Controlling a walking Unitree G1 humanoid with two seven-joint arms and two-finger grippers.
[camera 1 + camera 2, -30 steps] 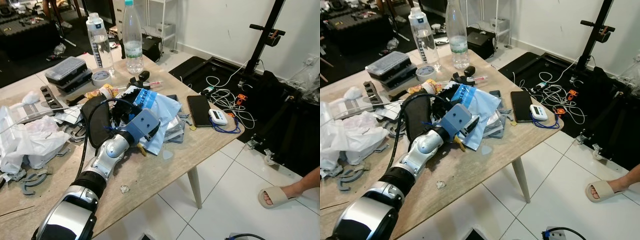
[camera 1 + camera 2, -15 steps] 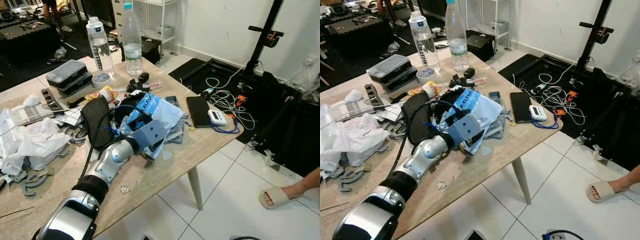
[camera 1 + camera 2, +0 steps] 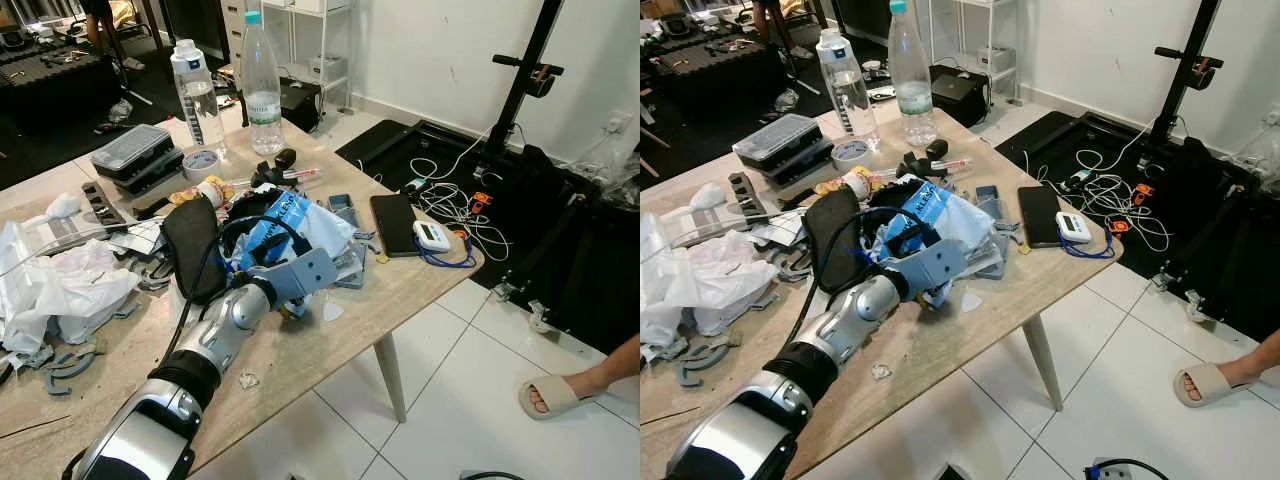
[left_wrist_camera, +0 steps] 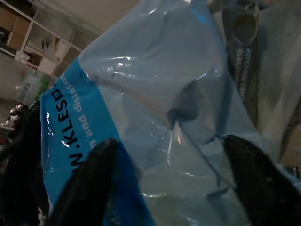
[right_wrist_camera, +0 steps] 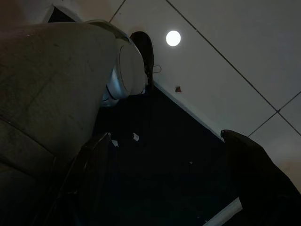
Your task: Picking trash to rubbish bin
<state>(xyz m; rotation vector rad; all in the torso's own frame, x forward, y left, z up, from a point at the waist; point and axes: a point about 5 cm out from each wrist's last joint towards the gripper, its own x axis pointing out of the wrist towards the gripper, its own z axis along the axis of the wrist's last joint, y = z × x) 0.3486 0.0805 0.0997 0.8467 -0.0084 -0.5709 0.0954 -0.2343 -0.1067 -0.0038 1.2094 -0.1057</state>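
Left gripper [image 4: 164, 179] pushed against the blue plastic bag [image 3: 290, 222] mid-bench [image 3: 330, 350], fingers [image 4: 84, 183] spread wide either side of it, bag crumpled, long axis running near-left to far-right, phone [image 3: 393, 222] just right of it, right gripper [image 5: 164, 183] idle, fingers apart.

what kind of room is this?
Likely a home room used as a workshop: white tiled floor, a wooden table cluttered with water bottles and parts cases, cables beside a black stand.
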